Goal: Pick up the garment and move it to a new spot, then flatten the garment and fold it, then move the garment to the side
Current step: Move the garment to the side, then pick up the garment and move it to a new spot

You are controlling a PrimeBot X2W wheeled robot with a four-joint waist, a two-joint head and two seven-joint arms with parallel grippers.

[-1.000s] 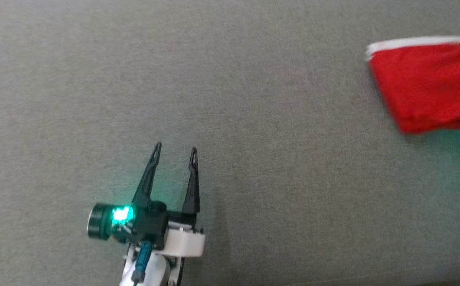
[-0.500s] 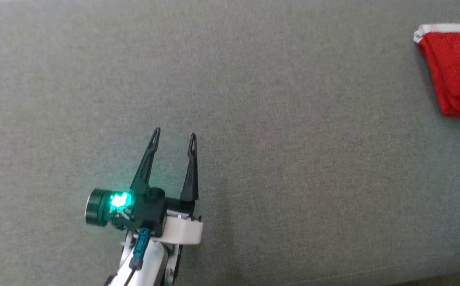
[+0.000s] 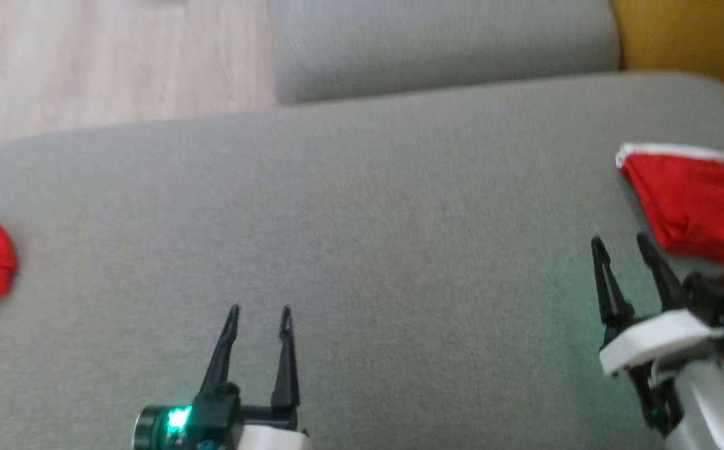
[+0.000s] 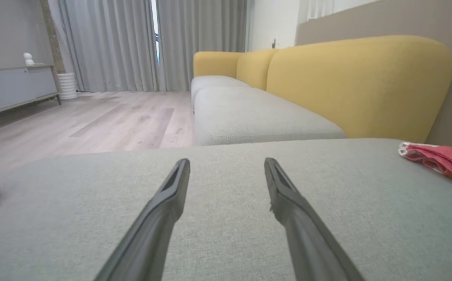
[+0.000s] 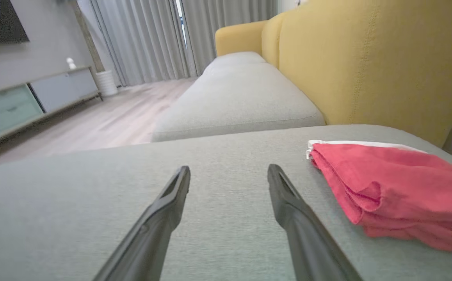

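Right tool [image 3: 618,240] newly open beside garment [image 3: 699,200]

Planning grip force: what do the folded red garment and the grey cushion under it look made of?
Folded red garment: probably soft knit cloth, matte, limp layered folds, white trim. Grey cushion: woven upholstery fabric, matte, fine weave visible.
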